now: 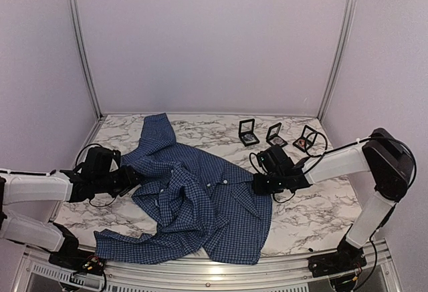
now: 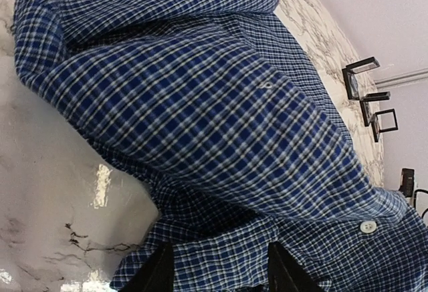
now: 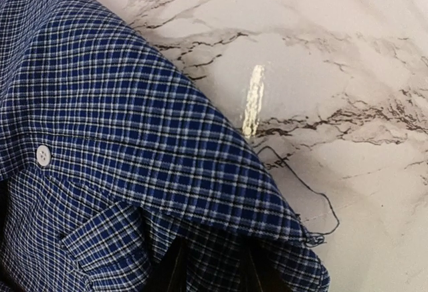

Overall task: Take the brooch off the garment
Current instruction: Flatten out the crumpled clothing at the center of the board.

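Left gripper: black two-finger tool at one edge of the garment. Its fingers stand partly apart with a fold of cloth between them. Whether they pinch it cannot be told.
Right gripper: black two-finger tool at the opposite edge of the garment. Its fingers stand partly apart over the cloth's right edge.
Garment: dark blue finely checked button-up shirt, crumpled on the table. It spans the gap between the two grippers and touches both.
Brooch: cannot be made out on the shirt in any view.
Button, right side: small pale round button on the cloth, ahead of the right gripper and to its left.
Button, left side: a second small pale round button on a band of the cloth, just ahead of the left gripper and to its right.
Thread: thin dark loose thread, trailing from the shirt's corner onto the bare surface, near the right gripper on its right.
Table: white marble-patterned top with grey veins, beneath both grippers and the shirt.
Boxes: three small black square frame boxes, in a row well beyond the right gripper, apart from the shirt.
Wall: plain pale back panel, beyond the boxes.
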`<state>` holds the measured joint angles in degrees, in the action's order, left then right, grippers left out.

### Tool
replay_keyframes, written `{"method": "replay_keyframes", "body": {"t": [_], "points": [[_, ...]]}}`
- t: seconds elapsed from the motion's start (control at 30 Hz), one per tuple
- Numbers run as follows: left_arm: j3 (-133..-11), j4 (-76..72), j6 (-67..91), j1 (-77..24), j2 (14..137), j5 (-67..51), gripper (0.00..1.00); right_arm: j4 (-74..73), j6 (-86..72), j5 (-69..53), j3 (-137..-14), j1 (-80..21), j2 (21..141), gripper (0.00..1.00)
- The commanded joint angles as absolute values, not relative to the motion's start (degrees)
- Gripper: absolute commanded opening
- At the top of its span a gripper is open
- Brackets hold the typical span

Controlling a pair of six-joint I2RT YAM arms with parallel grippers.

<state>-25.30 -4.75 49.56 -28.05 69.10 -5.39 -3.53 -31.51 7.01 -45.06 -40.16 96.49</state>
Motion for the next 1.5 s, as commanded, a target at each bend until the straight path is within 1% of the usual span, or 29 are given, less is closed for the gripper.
{"method": "replay_keyframes", "body": {"t": [0.0,0.17,0.4,0.53,0.6,0.77,0.87,1.03,1.07,1.1,1.13,1.17,1.23,1.27,1.4,1.47], "points": [[-19.1,-6.6,54.9,-28.5,66.9,-3.3,0.43,-9.8,-31.2,7.7,-46.5,-39.7,95.5,0.27],[-17.2,-4.5,57.7,-31.4,63.7,0.9,0.42,-10.1,-30.4,7.7,-47.8,-39.7,95.6,0.27],[-14.9,-4.5,63.3,-36.7,63.6,6.0,0.41,-10.1,-29.6,7.8,-48.1,-39.6,96.1,0.27],[-14.7,-1.1,65.9,-39.5,61.3,10.5,0.43,-9.7,-29.5,7.8,-47.7,-39.6,95.8,0.27],[-14.3,-1.5,66.4,-40.0,60.7,11.0,0.46,-9.5,-29.5,7.8,-47.6,-39.6,95.9,0.27],[-15.5,-4.0,66.7,-41.5,65.2,10.5,0.47,-9.1,-29.5,7.6,-47.3,-39.6,96.1,0.27],[-16.7,-4.3,67.4,-43.1,67.7,11.6,0.44,-9.2,-29.5,7.7,-47.2,-39.5,95.8,0.27],[-17.1,-4.9,68.3,-44.4,68.3,13.7,0.42,-8.9,-29.7,7.6,-46.8,-39.4,95.5,0.27],[-17.5,-5.1,67.9,-44.3,68.7,14.0,0.36,-8.8,-29.8,7.6,-46.7,-39.4,95.5,0.27],[-18.0,-5.0,67.7,-44.4,69.1,14.5,0.32,-8.7,-29.8,7.6,-46.7,-39.3,95.4,0.27],[-18.5,-4.8,67.4,-44.4,69.5,15.0,0.24,-8.7,-29.7,7.7,-46.7,-39.3,95.4,0.27],[-19.1,-4.6,67.1,-44.4,69.9,15.6,0.13,-8.7,-29.8,7.8,-46.6,-39.3,95.2,0.27],[-20.4,-3.7,66.0,-44.2,70.3,17.4,0.03,-8.6,-29.6,7.8,-46.4,-39.1,95.1,0.27],[-20.9,-3.5,65.4,-43.9,70.5,17.9,0.0,-8.5,-29.7,7.7,-46.2,-39.0,95.0,0.27],[-22.2,-2.2,62.2,-41.1,70.0,18.5,0.0,-8.3,-29.4,7.5,-45.4,-38.4,94.7,0.27],[-23.0,-0.6,60.0,-37.9,68.7,18.6,0.0,-8.3,-29.3,7.6,-45.1,-38.0,94.2,0.27]]}}
